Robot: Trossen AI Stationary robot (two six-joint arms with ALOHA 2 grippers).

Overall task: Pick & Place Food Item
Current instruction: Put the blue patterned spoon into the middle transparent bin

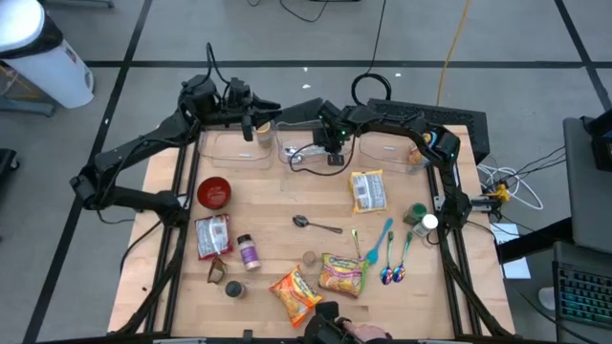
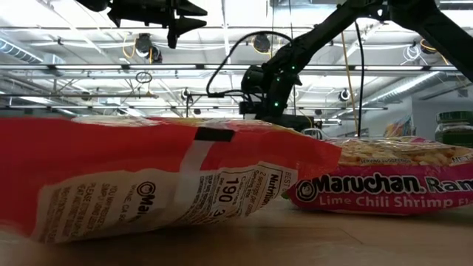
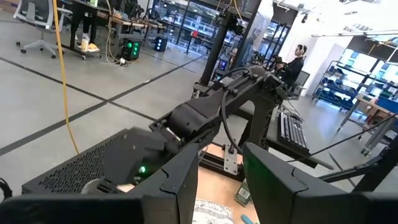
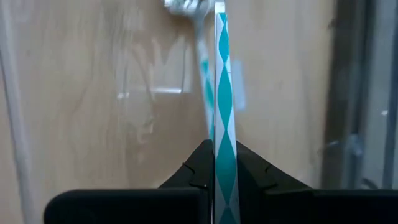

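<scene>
My right gripper (image 1: 330,145) hangs over the middle clear bin (image 1: 287,168) at the table's far side, shut on a thin utensil (image 4: 219,74) with a teal-and-white diamond handle and a metal end (image 4: 183,5). My left gripper (image 3: 221,186) stands high at the far left (image 1: 263,113), pointing level toward the right arm, open with nothing between its fingers. Ramen packets lie flat on the table at the middle right (image 1: 368,189), the left (image 1: 212,236) and the near edge (image 1: 342,272), (image 1: 295,291). My right gripper pinches the utensil's patterned handle (image 4: 219,134) between its two fingers, which slant down from the table's right. The utensil shows edge-on and runs straight out past the fingertips toward the bin's floor. Whether its metal end touches the floor I cannot tell.
Two more clear bins (image 1: 229,151), (image 1: 392,151) flank the middle one. A red bowl (image 1: 213,192), a metal spoon (image 1: 316,225), coloured utensils (image 1: 380,239), a spice jar (image 1: 249,251) and a green-lidded jar (image 1: 416,212) are spread over the table.
</scene>
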